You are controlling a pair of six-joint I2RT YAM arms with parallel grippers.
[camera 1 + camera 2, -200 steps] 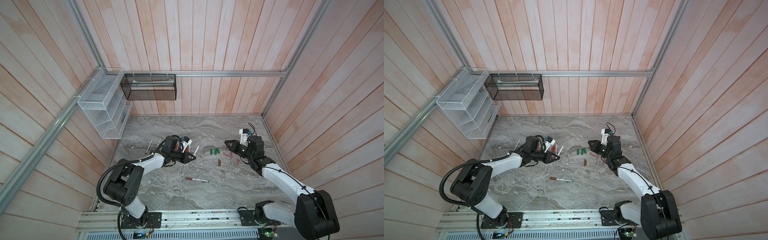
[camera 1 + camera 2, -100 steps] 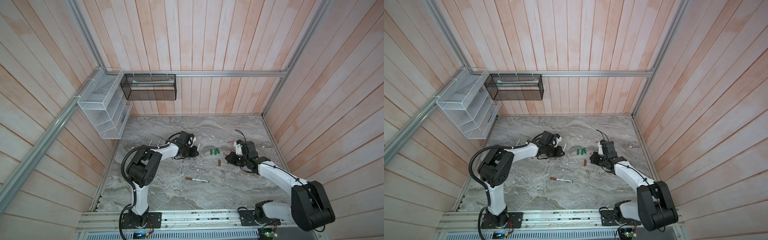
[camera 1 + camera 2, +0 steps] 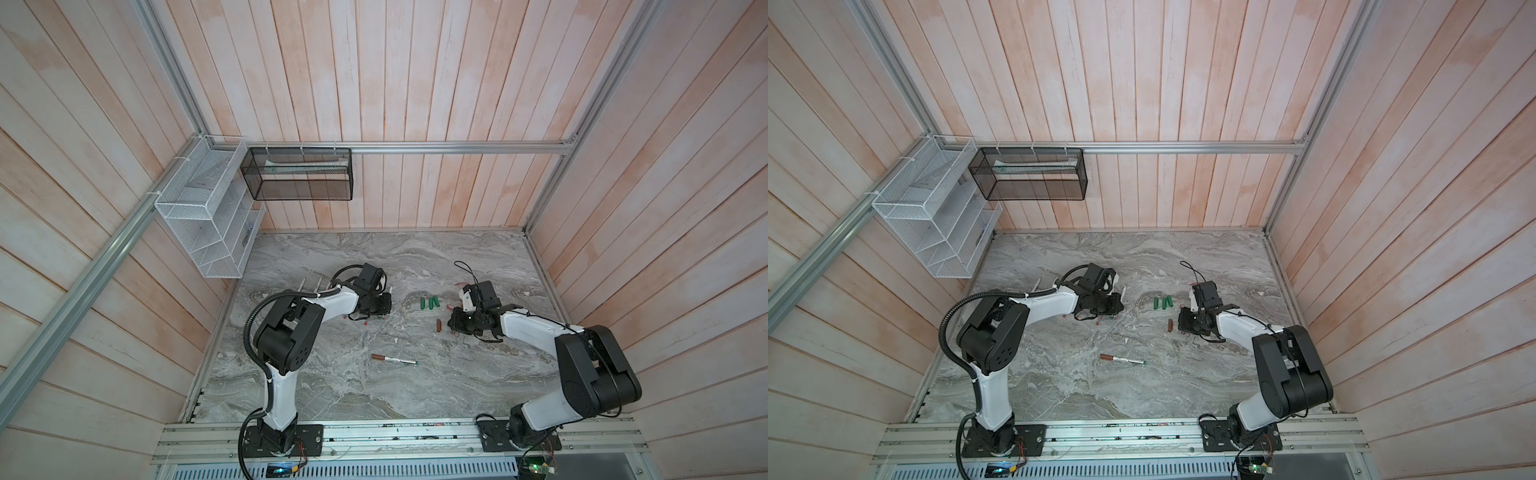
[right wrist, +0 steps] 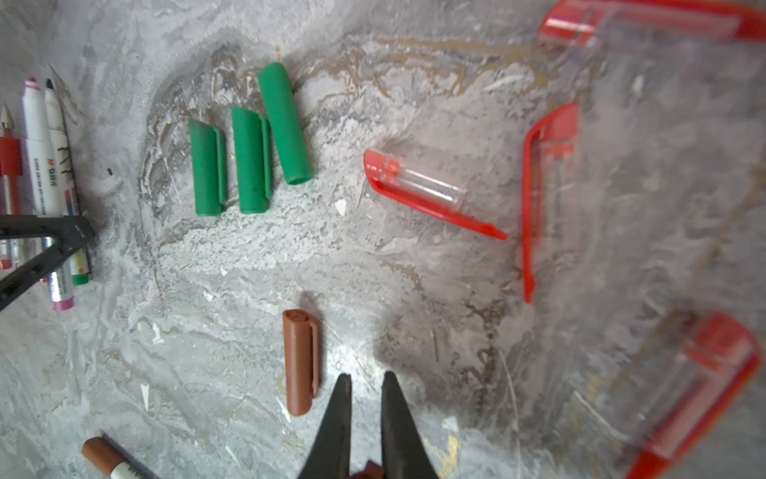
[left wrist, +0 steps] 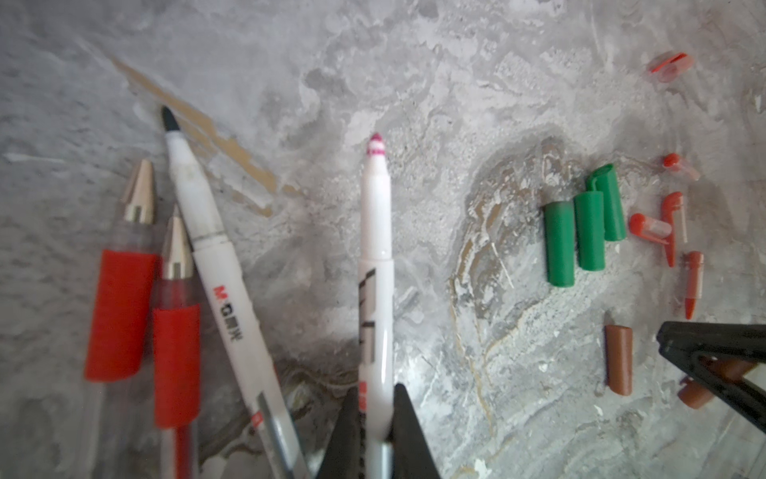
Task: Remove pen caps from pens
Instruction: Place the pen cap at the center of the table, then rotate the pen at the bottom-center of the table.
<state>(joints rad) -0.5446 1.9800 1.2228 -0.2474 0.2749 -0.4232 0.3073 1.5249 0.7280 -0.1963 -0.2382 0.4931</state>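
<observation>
Left gripper: clamped on the barrel of a white marker whose pink tip is bare.
Right gripper: narrow, pinching a held brown cap; its own wrist view shows only a sliver of it.
Loose caps: three green caps side by side, red caps scattered beyond, a loose brown cap just beside the right fingertips.
Neighbours: uncapped pens bunched beside the held marker.
Both top views: fingers hidden under the wrists; a capped marker lies alone nearer the front rail.
Surface: grey marble tabletop.
Room: wood-panel walls, white wire basket, black mesh basket.
Open room: bare marble behind both arms and around the capped marker.
</observation>
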